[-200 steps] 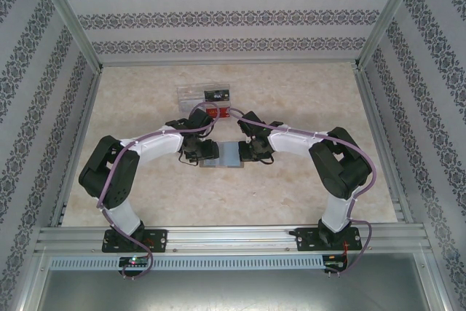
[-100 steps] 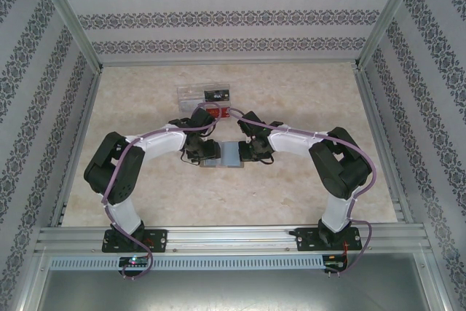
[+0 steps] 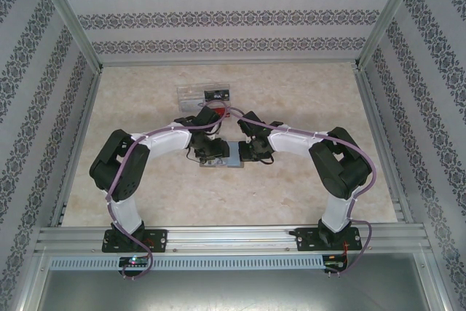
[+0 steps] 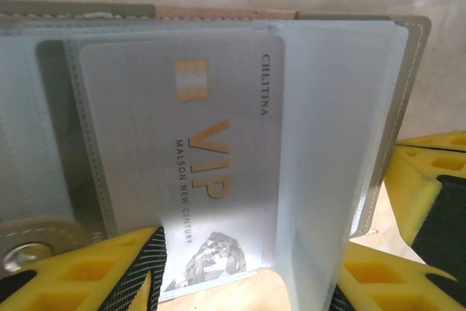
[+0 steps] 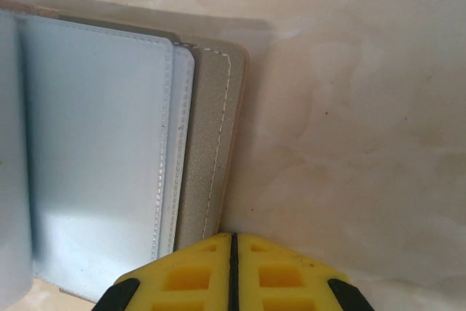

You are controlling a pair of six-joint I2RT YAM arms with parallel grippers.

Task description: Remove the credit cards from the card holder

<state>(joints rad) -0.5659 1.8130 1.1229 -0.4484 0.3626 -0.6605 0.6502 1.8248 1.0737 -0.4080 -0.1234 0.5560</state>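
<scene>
Top external view: both grippers meet at the open card holder in the middle of the table

From where I stand, at the back left sits a clear tray [image 3: 191, 95] with a black card [image 3: 216, 95] lying in it. A red card [image 3: 211, 111] is just at its near side, partly under the left arm. Nearer, the left gripper [image 3: 213, 152] is down over the left part of the card holder [image 3: 231, 155], which lies open and flat on the marbled table [image 3: 306, 85]. The left wrist view shows its yellow fingers [image 4: 102, 271] partly open. Between them is the lower end of a whitish-grey card [image 4: 218, 180] marked VIP, tucked in a blue-grey sleeve. To the right, the right gripper [image 3: 246, 152] sits at the holder's right edge, its jaws clenched tip to tip with nothing visible between them
</scene>
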